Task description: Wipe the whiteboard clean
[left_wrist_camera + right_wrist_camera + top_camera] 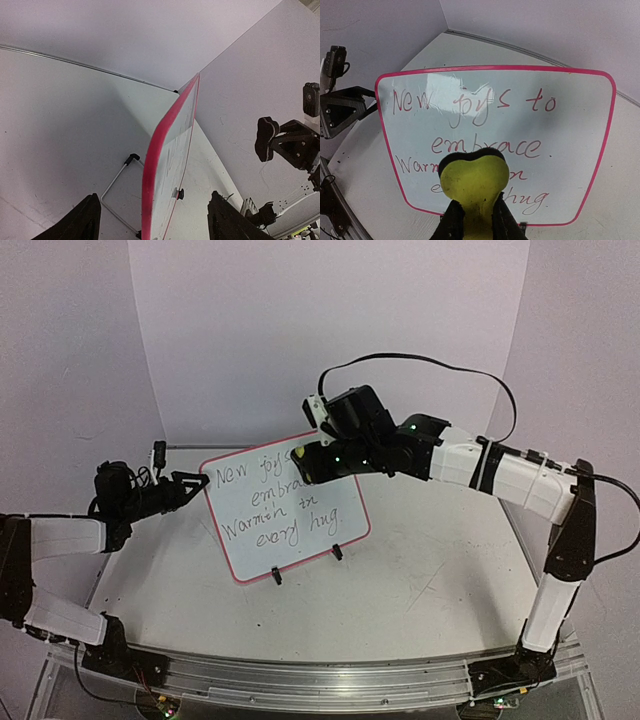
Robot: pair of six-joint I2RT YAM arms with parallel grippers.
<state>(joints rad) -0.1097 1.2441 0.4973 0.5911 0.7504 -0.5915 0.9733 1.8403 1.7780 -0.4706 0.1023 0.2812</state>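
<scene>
Your whiteboard (285, 505) stood mid-way across the table (430, 570), its writing unwiped. On the left gripper (196, 480) the jaws were spread astride its left edge, unclamped. On the right gripper (308, 458) they pinched the yellow eraser (474, 182) near its face. Had you pressed then, I judge the board could have tipped or slid.

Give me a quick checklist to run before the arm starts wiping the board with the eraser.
1. Eraser gripped by the right gripper: ok.
2. Board standing on its feet: ok.
3. Left gripper clamped on the board's edge: not ok, its fingers sit open on either side.
4. Eraser pressed against the board: cannot tell.
5. Writing in front of the eraser: ok, nothing wiped yet.
</scene>
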